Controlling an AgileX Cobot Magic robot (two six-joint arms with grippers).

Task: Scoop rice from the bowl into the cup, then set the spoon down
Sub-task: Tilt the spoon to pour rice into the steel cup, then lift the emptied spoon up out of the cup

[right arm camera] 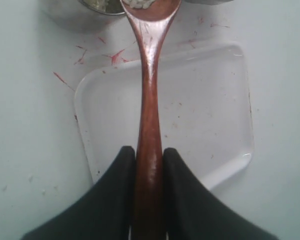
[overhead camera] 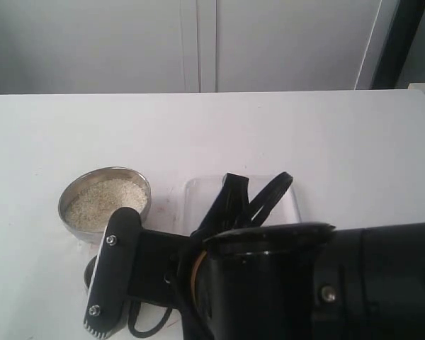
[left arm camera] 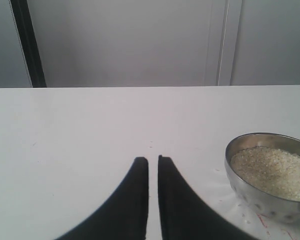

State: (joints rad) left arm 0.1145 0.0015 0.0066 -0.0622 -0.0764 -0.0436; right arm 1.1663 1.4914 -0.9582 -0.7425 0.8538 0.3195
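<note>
Right claw (right arm camera: 150,152): closed on the handle of the wooden spoon (right arm camera: 150,100), one finger on each side of the shaft, grip near the handle's end. The spoon extends straight out from the claw. Its scoop is cut by the frame edge and carries a few grains of rice (right arm camera: 140,3). The handle is over a clear plastic tray (right arm camera: 215,100) that lies flat on the bench (overhead camera: 304,134). Just beside the scoop is the edge of a steel vessel (right arm camera: 75,12); whether it is the bowl or the cup cannot be told from this view. Red scratch marks (right arm camera: 115,55) show on the bench between vessel and tray.

Left claw (left arm camera: 153,159): narrow, fingers almost together with only a slit between them, holding nothing. It is well above the bench, pointing nearly level out across bare bench, apart from the bowl (left arm camera: 250,197), which holds rice (left arm camera: 272,170).

Exterior view: the bowl (overhead camera: 106,170) stands at 9 o'clock from the tray (overhead camera: 198,202), near it but not touching, and is filled about level with rice (overhead camera: 103,204). The right arm (overhead camera: 326,283) fills the foreground and reaches across to 6 o'clock from the bowl, hiding the bench there. Spoon not visible in this view.
</note>
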